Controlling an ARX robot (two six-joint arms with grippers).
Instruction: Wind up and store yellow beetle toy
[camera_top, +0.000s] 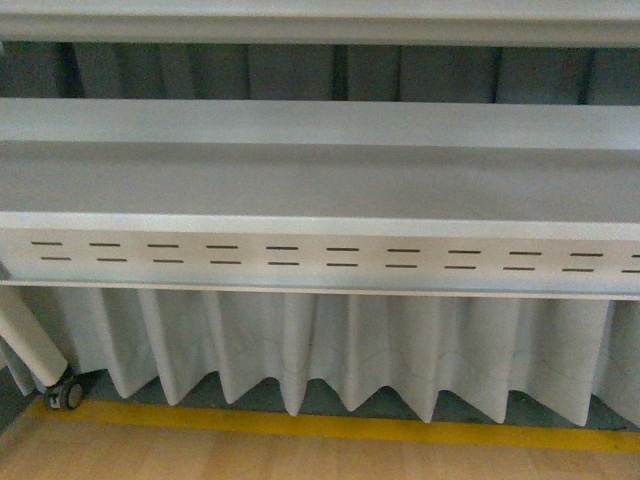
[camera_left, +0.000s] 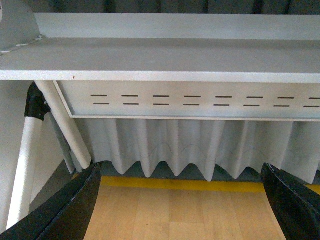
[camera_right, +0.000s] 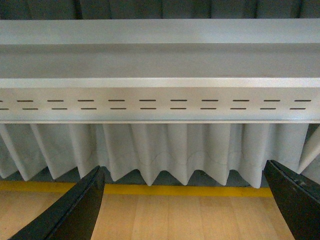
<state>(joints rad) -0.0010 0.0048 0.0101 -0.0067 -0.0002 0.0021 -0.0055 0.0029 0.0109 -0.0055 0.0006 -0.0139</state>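
The yellow beetle toy is out of view in every frame. My left gripper (camera_left: 180, 205) is open and empty, its black fingers (camera_left: 60, 210) spread wide over the wooden floor. My right gripper (camera_right: 182, 205) is open and empty too, its black fingers (camera_right: 75, 210) wide apart above the floor. Neither arm shows in the front view.
A grey table (camera_top: 320, 180) with a slotted front panel (camera_top: 320, 257) spans the front view, a higher shelf (camera_top: 320, 20) above it. A white pleated skirt (camera_top: 330, 345) hangs below. A table leg with a caster (camera_top: 65, 395) stands at the left. A yellow floor line (camera_top: 330, 425) edges the wooden floor (camera_top: 300, 460).
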